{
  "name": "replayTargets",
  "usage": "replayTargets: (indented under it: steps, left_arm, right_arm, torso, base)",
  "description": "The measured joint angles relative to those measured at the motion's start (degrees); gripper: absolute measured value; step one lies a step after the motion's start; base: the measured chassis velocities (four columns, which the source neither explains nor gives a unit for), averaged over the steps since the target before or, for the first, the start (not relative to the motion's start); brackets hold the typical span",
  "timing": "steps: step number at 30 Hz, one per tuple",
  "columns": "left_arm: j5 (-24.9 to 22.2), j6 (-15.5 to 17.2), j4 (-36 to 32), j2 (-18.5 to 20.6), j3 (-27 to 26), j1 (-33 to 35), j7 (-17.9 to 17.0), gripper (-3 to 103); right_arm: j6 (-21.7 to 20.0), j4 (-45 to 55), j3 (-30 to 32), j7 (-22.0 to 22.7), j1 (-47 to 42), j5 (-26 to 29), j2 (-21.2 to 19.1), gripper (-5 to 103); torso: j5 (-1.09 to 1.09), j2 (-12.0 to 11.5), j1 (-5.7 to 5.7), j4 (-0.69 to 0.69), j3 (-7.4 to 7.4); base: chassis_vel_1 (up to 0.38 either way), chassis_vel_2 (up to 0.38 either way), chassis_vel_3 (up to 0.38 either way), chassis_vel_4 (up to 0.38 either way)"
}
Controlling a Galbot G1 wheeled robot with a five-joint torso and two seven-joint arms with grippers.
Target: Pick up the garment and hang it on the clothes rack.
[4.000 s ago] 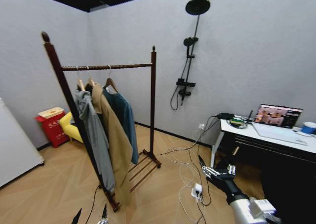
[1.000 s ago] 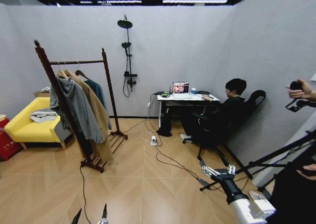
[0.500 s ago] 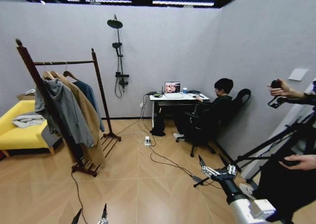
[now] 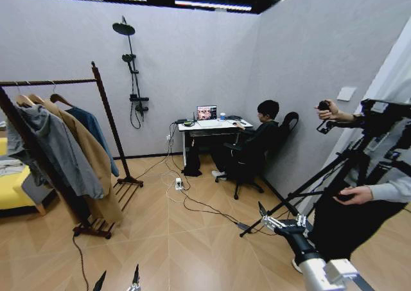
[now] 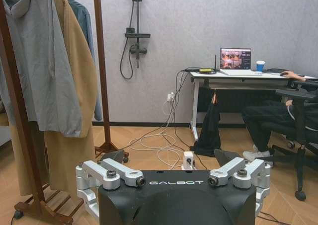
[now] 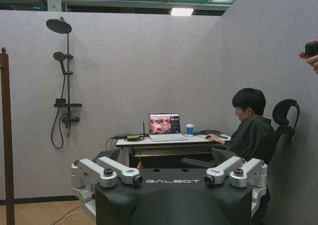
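Nearest the camera, the left gripper [image 4: 117, 280] is hanging low at the bottom edge of the head view, its two dark fingertips spread apart and holding nothing. The right gripper [image 4: 279, 216] is reaching forward over the wooden floor [image 4: 192, 239], fingers splayed wide and empty. Farther off on the robot's left, the clothes rack [image 4: 103, 105] is standing on its slatted base, carrying three garments on its top rail. The garment [image 4: 90, 127], dark teal-blue, is hanging at the far end beside the post, just behind a long tan coat [image 4: 83, 169]; a grey hooded jacket [image 4: 54, 153] is hanging nearest. Against the back wall, a desk [image 4: 212, 125] is standing with a laptop [image 4: 207, 113] on it.
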Motion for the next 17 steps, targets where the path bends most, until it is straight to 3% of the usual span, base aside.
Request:
replayTargets:
  steps: [17]
  left_arm:
    - [0.0,0.0,0.0,0.0,0.0,0.0,0.0,100]
  right_arm:
    - [0.0,0.0,0.0,0.0,0.0,0.0,0.0,100]
  torso:
    - [0.00,0.0,0.00,0.00,0.00]
  base:
    - [0.000,0.000,0.000,0.000]
